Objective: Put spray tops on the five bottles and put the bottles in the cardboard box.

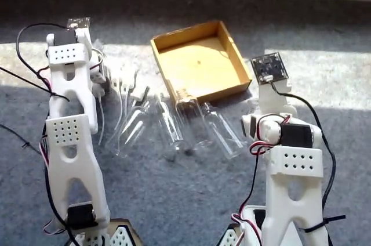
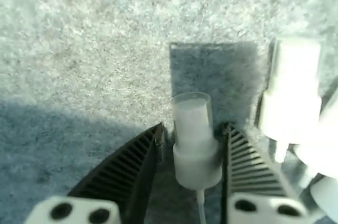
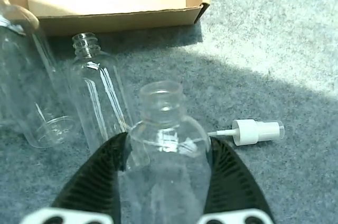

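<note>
**Q:** State of the left gripper [image 2: 193, 131]?
**A:** Closing on a spray top [image 2: 195, 147]; the ribbed jaws stand on both sides of its white collar, not yet gripping it; the clear cap points away from the wrist, the dip tube toward it; grey carpet [image 2: 79, 49] lies beyond, part sunlit, part shaded.

**Q:** Nearest neighbour?
**A:** A second spray top [image 2: 293, 97], just beside the one between the jaws and outside them.

**Q:** State of the right gripper [image 3: 169, 140]?
**A:** Clamped around a clear bottle [image 3: 166, 166] at its shoulder; the neck is bare and open.

**Q:** Around that bottle?
**A:** A second bottle [image 3: 97, 97] lies just beside it on the carpet, mouth toward the cardboard box [image 3: 105, 2]; a third bottle [image 3: 26, 86] lies beyond that; a loose spray top [image 3: 256, 131] lies on the held bottle's other side, near but apart.

**Q:** Layout from the high view?
**A:** The box sits open toward the far side, between the two arms; a row of bottles [image 1: 191, 127] lies side by side just in front of its near wall; the left arm [image 1: 69, 101] stands beside a cluster of spray tops [image 1: 124, 83]; the right arm [image 1: 290, 159] stands at the row's other end.
</note>
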Tool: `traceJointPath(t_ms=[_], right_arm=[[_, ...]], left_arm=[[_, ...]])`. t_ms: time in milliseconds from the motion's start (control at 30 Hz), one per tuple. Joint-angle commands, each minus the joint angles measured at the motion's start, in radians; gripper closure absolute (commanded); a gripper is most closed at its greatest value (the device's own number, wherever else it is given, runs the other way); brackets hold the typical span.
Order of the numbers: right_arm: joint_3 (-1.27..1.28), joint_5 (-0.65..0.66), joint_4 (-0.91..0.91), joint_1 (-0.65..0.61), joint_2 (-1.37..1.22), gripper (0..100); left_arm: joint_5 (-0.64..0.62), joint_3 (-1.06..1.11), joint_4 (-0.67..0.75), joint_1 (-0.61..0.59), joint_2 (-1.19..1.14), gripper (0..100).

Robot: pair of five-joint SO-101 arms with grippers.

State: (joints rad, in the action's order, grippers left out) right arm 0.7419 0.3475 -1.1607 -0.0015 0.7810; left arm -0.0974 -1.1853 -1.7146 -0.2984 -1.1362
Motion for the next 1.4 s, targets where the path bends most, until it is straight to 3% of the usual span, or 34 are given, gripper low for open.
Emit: traceJointPath(t_ms=[0, 400, 600, 767, 933, 1067, 1167, 1367], right_arm=[[-0.010, -0.008, -0.001, -0.008, 0.024, 99.4], [-0.010, -0.008, 0.002, -0.008, 0.024, 99.4], [-0.018, -0.008, 0.002, -0.041, 0.024, 99.4], [-0.019, -0.017, 0.008, -0.226, 0.025, 99.4], [-0.005, -0.018, 0.156, -0.395, 0.085, 99.4], [0.096, -0.091, 0.236, -0.473, 0.237, 99.4], [0.225, -0.086, 0.312, -0.516, 0.377, 99.4], [0.516, -0.086, 0.522, -0.544, 0.685, 99.4]], left_arm=[[0.035, -0.035, -0.003, 0.012, 0.012, 85], [0.038, -0.056, -0.046, 0.010, 0.091, 95], [0.107, 0.156, -0.046, 0.010, 0.421, 95], [0.176, 0.466, -0.046, 0.041, 0.839, 95], [0.203, 0.757, -0.041, 0.159, 1.291, 95], [0.180, 0.852, -0.038, 0.289, 1.589, 95], [0.095, 0.843, -0.028, 0.377, 1.716, 95], [-0.086, 0.829, 0.196, 0.552, 1.793, 95]])
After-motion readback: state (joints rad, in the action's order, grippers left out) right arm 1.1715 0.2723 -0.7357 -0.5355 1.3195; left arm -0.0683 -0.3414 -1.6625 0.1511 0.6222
